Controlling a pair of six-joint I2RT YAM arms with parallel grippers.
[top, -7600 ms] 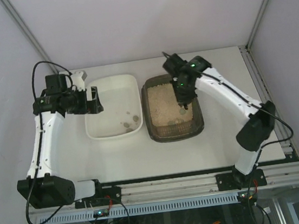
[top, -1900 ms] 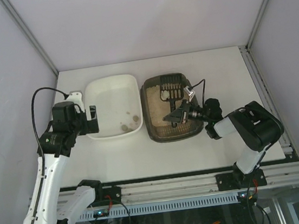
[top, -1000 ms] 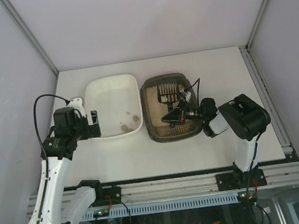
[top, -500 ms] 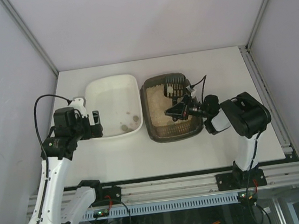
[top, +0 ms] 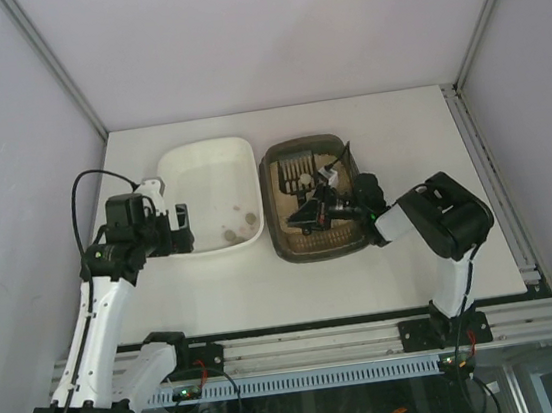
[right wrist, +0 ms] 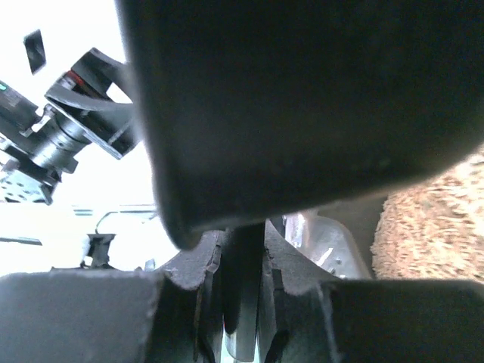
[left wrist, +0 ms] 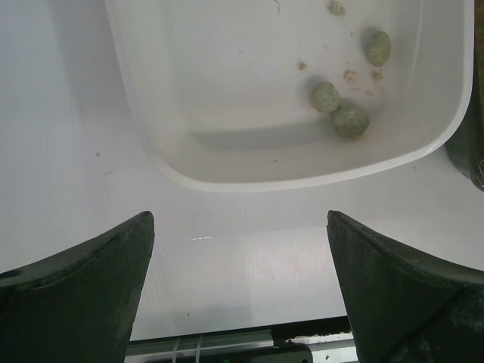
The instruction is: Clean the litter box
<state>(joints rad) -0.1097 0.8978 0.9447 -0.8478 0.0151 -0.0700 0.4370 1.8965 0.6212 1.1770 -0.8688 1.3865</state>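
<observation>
The litter box [top: 326, 250], a dark tray of beige litter [right wrist: 432, 219], sits right of centre. Low over its litter my right gripper [top: 317, 209] is shut on the handle of a black slotted scoop [top: 297, 171]. In the right wrist view the scoop [right wrist: 302, 98] fills the top, and its handle stands pinched between the jaws of the right gripper [right wrist: 243, 291]. My left gripper [top: 182, 230] hangs open and empty at the white tray's near-left corner. In the left wrist view the left gripper [left wrist: 240, 291] has bare table between its fingers.
The white tray [top: 207, 175] stands just left of the litter box. It [left wrist: 302, 178] holds three greenish clumps [left wrist: 326, 97] and some crumbs near its right side. The table's front edge and rail run just below my left fingers.
My right gripper has swung the scoop leftward and lower across the litter box. The left gripper has moved lower and toward the table's front edge, still open.
</observation>
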